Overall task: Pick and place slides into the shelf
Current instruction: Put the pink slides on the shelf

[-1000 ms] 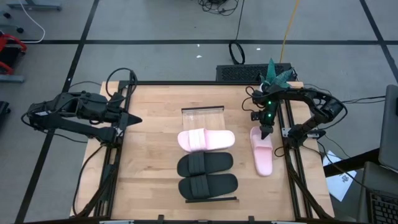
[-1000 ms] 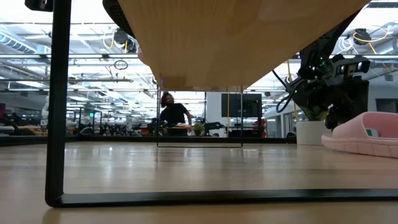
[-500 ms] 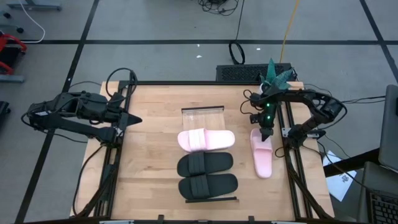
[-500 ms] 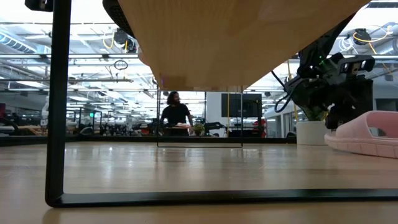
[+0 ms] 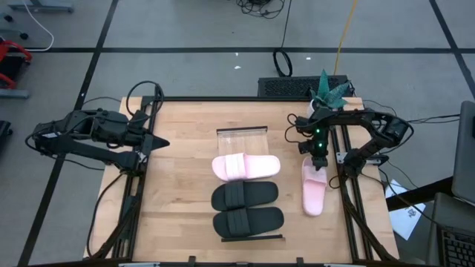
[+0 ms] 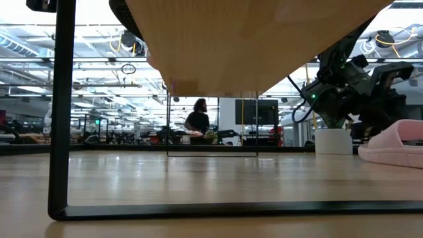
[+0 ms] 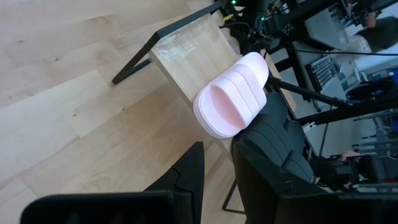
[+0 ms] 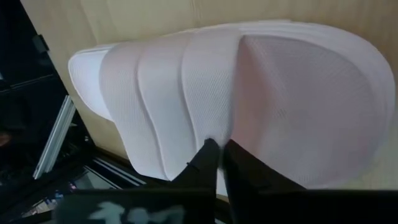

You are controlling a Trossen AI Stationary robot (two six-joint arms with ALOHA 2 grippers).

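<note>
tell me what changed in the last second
The right gripper closed on the strap of the loose pink slide, which shifted slightly toward the table's front edge. The pink slide and both black slides on the shelf stayed put, as did the left gripper, waiting at the table's left edge.

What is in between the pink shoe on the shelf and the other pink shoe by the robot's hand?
Only bare light wooden tabletop lies between the pale pink slide on the shelf and the loose pale pink slide, as the high view shows.

No readable text or labels
</note>
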